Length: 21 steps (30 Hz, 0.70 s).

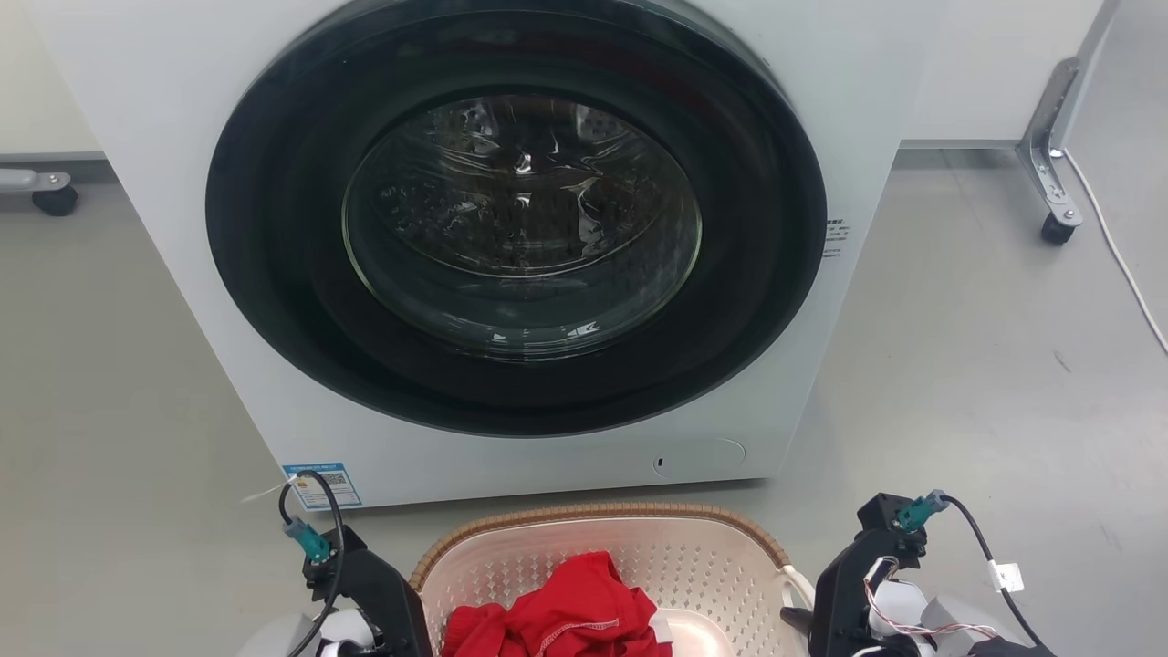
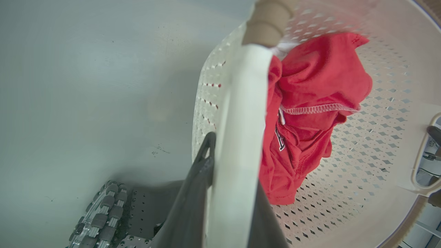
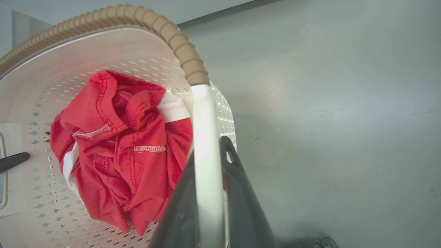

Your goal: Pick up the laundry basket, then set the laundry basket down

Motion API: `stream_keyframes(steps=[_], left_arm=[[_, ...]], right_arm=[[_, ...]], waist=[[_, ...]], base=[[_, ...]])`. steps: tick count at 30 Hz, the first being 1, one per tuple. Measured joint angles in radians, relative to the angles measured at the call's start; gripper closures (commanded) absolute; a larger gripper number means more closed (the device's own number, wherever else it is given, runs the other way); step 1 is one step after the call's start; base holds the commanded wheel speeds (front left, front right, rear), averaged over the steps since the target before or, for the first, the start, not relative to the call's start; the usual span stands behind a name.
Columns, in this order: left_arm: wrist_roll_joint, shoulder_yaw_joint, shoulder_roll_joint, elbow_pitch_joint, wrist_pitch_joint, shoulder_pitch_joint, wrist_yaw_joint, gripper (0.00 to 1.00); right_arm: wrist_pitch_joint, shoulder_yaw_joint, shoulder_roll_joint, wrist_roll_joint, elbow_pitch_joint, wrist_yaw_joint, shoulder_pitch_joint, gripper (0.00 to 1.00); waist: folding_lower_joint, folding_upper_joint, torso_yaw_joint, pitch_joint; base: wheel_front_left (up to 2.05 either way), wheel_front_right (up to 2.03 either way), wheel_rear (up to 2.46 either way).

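Observation:
The laundry basket [image 1: 703, 561], cream and perforated with a brown woven-look rim, sits at the bottom centre of the head view, a crumpled red garment [image 1: 566, 611] inside it. My left gripper [image 1: 383, 607] is at its left side and my right gripper [image 1: 839, 598] at its right. In the left wrist view my left gripper [image 2: 234, 165] is shut on the white side handle [image 2: 241, 113]. In the right wrist view my right gripper [image 3: 206, 155] is shut on the opposite white handle [image 3: 205, 131]. I cannot tell whether the basket rests on the floor.
A white washing machine [image 1: 511, 228] with its round dark door shut stands directly behind the basket. A metal frame leg on a caster [image 1: 1049, 164] and a white cable [image 1: 1122, 265] are at the right; another caster [image 1: 55, 196] is far left. Grey floor lies on both sides.

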<state>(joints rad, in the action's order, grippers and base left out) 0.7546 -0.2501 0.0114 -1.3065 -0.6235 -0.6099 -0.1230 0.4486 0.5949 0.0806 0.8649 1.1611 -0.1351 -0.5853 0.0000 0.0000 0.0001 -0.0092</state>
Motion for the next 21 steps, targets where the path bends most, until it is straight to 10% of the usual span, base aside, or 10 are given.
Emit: stream_keyframes(steps=[21], left_arm=[[0.001, 0.0, 0.002, -0.002, 0.0, 0.0, 0.0, 1.0]], right_arm=[[0.009, 0.023, 0.004, 0.025, -0.016, 0.003, 0.0, 1.0]], waist=[[0.0, 0.0001, 0.003, 0.0]], base=[[0.0, 0.0, 0.0]])
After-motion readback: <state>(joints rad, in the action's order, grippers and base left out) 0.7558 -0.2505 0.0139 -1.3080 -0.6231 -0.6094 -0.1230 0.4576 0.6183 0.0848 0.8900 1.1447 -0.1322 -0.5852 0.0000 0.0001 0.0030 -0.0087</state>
